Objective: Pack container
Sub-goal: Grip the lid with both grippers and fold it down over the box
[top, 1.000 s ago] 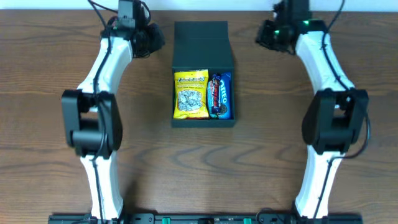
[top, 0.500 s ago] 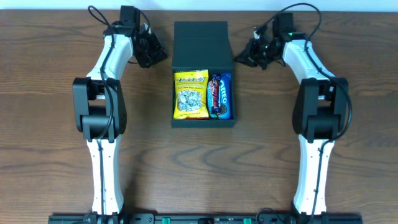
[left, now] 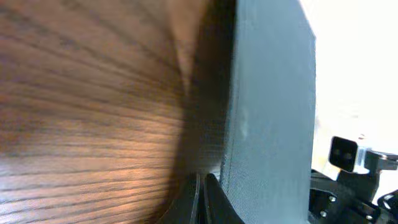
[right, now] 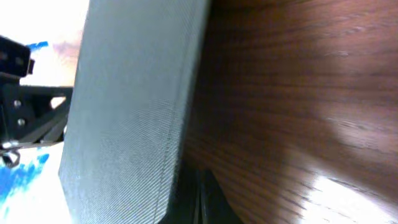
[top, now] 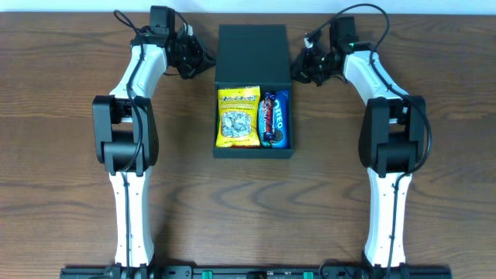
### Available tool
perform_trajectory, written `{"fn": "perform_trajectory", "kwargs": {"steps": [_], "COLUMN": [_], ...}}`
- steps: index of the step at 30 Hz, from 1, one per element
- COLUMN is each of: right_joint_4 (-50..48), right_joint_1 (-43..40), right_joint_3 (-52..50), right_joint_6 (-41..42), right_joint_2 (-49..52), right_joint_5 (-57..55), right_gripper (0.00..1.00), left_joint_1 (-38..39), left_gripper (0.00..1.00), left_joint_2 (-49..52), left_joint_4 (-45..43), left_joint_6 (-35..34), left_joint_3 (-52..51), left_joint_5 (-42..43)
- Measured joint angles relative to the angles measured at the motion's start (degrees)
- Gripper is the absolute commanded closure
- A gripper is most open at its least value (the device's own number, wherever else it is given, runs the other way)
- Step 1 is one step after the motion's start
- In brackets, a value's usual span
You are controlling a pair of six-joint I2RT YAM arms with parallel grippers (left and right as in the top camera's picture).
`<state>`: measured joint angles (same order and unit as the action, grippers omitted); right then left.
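Midway along the far edge of the table (top: 70,194): container (top: 253,153), flap (top: 250,50) open. Left pincer (top: 204,60) and right pincer (top: 298,70) flanking the flap, gape impossible to tell. Risks skewing the container if lifted unevenly from one side.

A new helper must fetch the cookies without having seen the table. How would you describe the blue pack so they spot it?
On the wooden table lies a dark box with its lid open. In its right half lies the cookie pack: narrow and blue, beside a wider yellow bag.
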<state>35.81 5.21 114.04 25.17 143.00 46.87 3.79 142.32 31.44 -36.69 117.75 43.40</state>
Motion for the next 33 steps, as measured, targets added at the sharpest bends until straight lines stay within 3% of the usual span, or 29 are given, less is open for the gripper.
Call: {"fn": "perform_trajectory", "kwargs": {"steps": [10,19,33], "right_joint_4": [-0.9,3.7,21.4], "right_joint_1": [-3.1,-4.2,-3.8], "right_joint_3": [1.2,3.5,4.2], "right_joint_6": [-7.2,-14.9,-31.0], "right_joint_2": [0.0,-2.1,-17.7], "right_joint_5": [8.9,13.5,10.4], "right_gripper": [0.99,0.99,0.99], "left_joint_1": [-0.6,-0.6,-0.2], "left_gripper": [0.94,0.94,0.94], "left_joint_2": [0.0,0.0,-0.1], "left_joint_4": [-3.7,-3.1,11.1], "left_joint_6": [1.3,4.4,15.9], "left_joint_3": [1.3,8.8,20.3], "left_joint_5": [7.7,12.1,16.7]}}
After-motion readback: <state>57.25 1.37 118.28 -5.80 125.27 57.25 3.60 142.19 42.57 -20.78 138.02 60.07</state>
